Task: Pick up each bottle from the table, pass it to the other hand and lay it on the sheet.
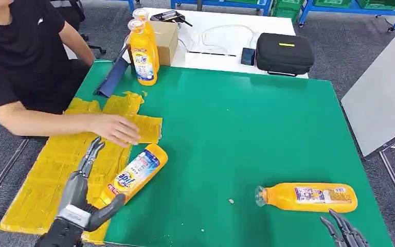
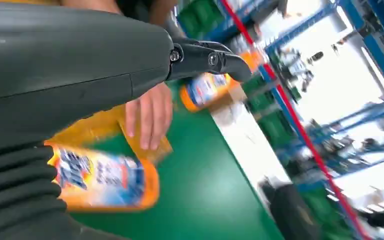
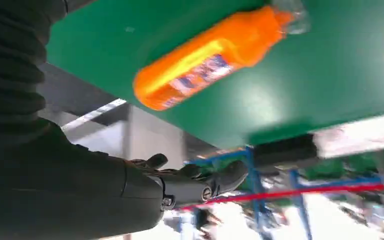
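Orange bottle [image 1: 308,197] lies on its side on the green worktop [image 1: 247,134], just beyond the right hand [image 1: 345,230]; long axis runs left to right, cap toward the left hand. Right hand holds nothing, fingers apart, and is the nearer hand for this bottle. Left hand [image 1: 82,191], fingers spread and empty, is held raised beside a second bottle [image 1: 133,175] lying partly on the yellow sheet [image 1: 51,175]. Farther off, a person's hand [image 1: 114,128] presses the sheet; two upright bottles [image 1: 144,49] stand at the far edge.
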Controlling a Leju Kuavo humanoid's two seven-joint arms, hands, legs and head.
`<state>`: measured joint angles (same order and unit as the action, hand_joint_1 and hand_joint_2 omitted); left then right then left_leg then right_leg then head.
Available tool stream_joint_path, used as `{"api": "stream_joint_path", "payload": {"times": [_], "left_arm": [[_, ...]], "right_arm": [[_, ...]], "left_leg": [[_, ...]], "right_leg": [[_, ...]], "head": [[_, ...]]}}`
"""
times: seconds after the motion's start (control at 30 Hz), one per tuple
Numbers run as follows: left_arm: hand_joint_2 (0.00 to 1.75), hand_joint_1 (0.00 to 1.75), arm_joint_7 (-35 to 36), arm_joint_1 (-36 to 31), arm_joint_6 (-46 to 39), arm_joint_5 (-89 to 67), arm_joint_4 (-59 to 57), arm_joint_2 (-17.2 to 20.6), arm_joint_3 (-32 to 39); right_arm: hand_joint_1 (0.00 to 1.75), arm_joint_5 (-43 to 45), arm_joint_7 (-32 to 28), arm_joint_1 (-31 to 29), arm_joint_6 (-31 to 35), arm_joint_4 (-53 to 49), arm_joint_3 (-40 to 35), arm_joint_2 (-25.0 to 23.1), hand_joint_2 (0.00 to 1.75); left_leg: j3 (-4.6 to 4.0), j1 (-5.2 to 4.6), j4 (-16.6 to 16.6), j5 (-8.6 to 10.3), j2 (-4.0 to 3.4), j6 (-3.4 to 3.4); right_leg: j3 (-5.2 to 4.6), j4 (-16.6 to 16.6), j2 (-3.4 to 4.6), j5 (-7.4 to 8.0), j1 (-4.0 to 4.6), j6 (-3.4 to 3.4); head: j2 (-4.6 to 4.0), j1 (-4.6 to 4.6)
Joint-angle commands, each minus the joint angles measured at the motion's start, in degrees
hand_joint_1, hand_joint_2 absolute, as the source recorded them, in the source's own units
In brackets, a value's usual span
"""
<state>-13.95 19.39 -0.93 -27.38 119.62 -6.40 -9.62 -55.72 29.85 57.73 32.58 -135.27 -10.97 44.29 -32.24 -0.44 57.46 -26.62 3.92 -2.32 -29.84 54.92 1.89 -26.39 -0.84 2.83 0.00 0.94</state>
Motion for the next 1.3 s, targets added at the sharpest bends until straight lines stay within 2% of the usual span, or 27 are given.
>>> {"api": "stream_joint_path", "payload": {"times": [0.03,0.13,0.23,0.27,0.3,0.37,0.4,0.47,0.5,0.53,0.57,0.63,0.67,0.7,0.73,0.8,1.3], "left_arm": [[0.00,0.00,3.03,4.66,8.45,24.75,3.80,2.82,1.26],[0.00,0.00,2.07,5.63,8.65,26.86,4.85,4.79,-0.24],[0.00,0.00,3.15,4.41,8.01,29.27,4.24,6.95,-2.67],[0.00,0.00,3.34,4.13,7.86,30.07,3.97,7.34,-3.16],[0.00,0.00,3.39,3.97,7.58,30.39,3.82,7.66,-3.48],[0.00,0.00,3.33,3.89,6.83,30.58,3.72,8.21,-3.98],[0.00,0.00,3.38,3.95,6.60,30.64,3.75,8.49,-4.11],[0.00,0.00,3.38,4.21,6.43,31.00,3.65,8.86,-4.20],[0.00,0.00,3.39,4.38,6.57,30.95,3.55,9.26,-4.41],[0.00,0.00,3.33,4.54,6.53,31.17,3.40,9.43,-4.52],[0.00,0.00,3.09,4.72,6.33,31.07,3.36,9.54,-4.58],[0.00,0.00,2.78,4.90,6.19,30.88,3.31,9.78,-4.78],[0.00,0.00,2.64,5.02,6.01,30.57,3.32,9.84,-4.87],[0.00,0.00,2.36,5.06,5.17,30.67,3.31,10.65,-5.62],[0.00,0.00,2.36,5.15,5.33,30.68,3.27,10.76,-5.69],[0.00,0.00,2.36,5.06,5.42,30.72,3.16,10.83,-5.68],[0.00,0.00,2.39,4.84,5.47,30.91,3.10,10.84,-5.61]], "right_arm": [[0.00,0.38,10.15,16.13,7.42,3.78,4.31,12.59,1.75],[0.00,6.29,9.62,15.26,7.42,7.07,8.30,12.29,1.75],[0.00,15.89,4.16,12.25,7.42,13.05,12.23,10.92,1.75],[0.00,17.85,3.09,11.40,7.08,14.26,12.88,10.43,1.75],[0.00,19.05,1.58,10.50,5.94,15.09,13.93,9.07,1.75],[0.00,21.18,-3.76,8.36,-0.50,16.60,18.85,2.94,1.75],[0.00,20.27,-7.78,7.17,-7.15,16.71,23.80,-2.94,1.75],[0.00,14.17,-23.00,-0.42,-29.14,16.03,39.69,-22.22,1.75],[0.00,5.79,-35.35,-9.35,-43.37,15.28,51.53,-34.85,1.75],[0.00,-2.18,-45.87,-17.05,-51.59,14.85,60.21,-42.22,1.75],[0.00,-10.09,-55.63,-24.86,-57.22,14.68,68.26,-47.55,1.75],[0.00,-19.99,-66.98,-33.83,-60.96,14.84,76.95,-51.79,1.75],[0.00,-22.90,-69.85,-36.76,-61.93,15.23,79.46,-52.66,1.75],[0.00,-23.79,-69.85,-38.00,-62.14,15.60,80.14,-52.47,1.75],[0.00,-24.94,-69.85,-39.09,-61.41,16.50,80.69,-51.96,1.75],[0.00,-25.66,-69.85,-39.92,-60.72,17.66,80.70,-51.25,1.75],[0.00,-26.71,-69.85,-40.77,-59.50,18.70,80.59,-50.70,1.75]], "left_leg": [[0.07,-0.04,0.03,-0.04,-0.24,0.06],[0.10,-0.03,0.02,-0.05,-0.19,0.08],[0.14,0.03,-0.04,-0.11,-0.42,0.12],[0.11,-0.01,-0.04,-0.05,-0.24,0.05],[0.21,0.02,-0.07,-0.05,-0.32,0.11],[0.14,0.02,-0.04,0.00,-0.04,0.04],[0.14,0.01,-0.04,-0.02,-0.11,0.08],[0.10,0.04,-0.07,-0.04,-0.05,0.10],[0.11,0.04,-0.10,-0.01,0.09,0.09],[0.16,0.08,-0.24,0.06,0.18,0.17],[0.09,0.09,-0.18,0.05,0.11,0.10],[0.27,0.14,-0.24,0.00,-0.21,0.24],[0.21,0.16,-0.19,-0.02,-0.19,0.21],[0.32,0.07,-0.15,-0.13,-0.69,0.26],[0.22,0.13,-0.09,-0.12,-0.28,0.19],[0.34,0.15,-0.08,-0.09,-0.32,0.20],[0.35,0.10,-0.08,-0.17,-0.33,0.23]], "right_leg": [[0.01,0.01,-0.06,-0.04,-0.02,-0.05],[-0.32,0.01,0.05,-0.11,-0.02,0.04],[0.22,-0.12,-0.01,-0.08,0.04,-0.01],[0.19,-0.10,-0.05,-0.06,-0.01,0.05],[0.31,-0.17,-0.16,-0.07,0.04,0.00],[-0.28,-0.12,-0.15,-0.07,0.02,0.06],[-0.28,-0.12,-0.22,-0.08,0.02,0.02],[-0.33,-0.15,-0.31,-0.08,0.04,0.00],[-0.32,-0.18,-0.40,-0.09,0.05,0.01],[-0.23,-0.33,-0.62,-0.07,0.09,-0.06],[-0.41,-0.25,-0.33,-0.01,0.09,0.00],[-0.28,-0.26,-0.30,-0.05,0.18,-0.11],[-0.30,-0.19,-0.24,-0.07,0.18,-0.08],[-0.35,-0.12,0.19,0.00,0.09,-0.05],[0.08,-0.08,0.02,-0.07,0.14,0.00],[-0.23,-0.08,-0.08,-0.09,0.16,-0.02],[0.28,-0.06,0.00,-0.16,0.13,-0.09]], "head": [[0.00,-0.02],[0.00,-0.04],[0.00,-0.02],[0.00,0.00],[0.00,-0.02],[0.00,-0.04],[0.00,-0.02],[0.00,-0.02],[0.00,-0.02],[0.00,-0.02],[0.00,-0.07],[0.00,-0.04],[0.00,0.04],[0.00,0.24],[0.00,0.13],[0.00,0.11],[0.00,0.13]]}}
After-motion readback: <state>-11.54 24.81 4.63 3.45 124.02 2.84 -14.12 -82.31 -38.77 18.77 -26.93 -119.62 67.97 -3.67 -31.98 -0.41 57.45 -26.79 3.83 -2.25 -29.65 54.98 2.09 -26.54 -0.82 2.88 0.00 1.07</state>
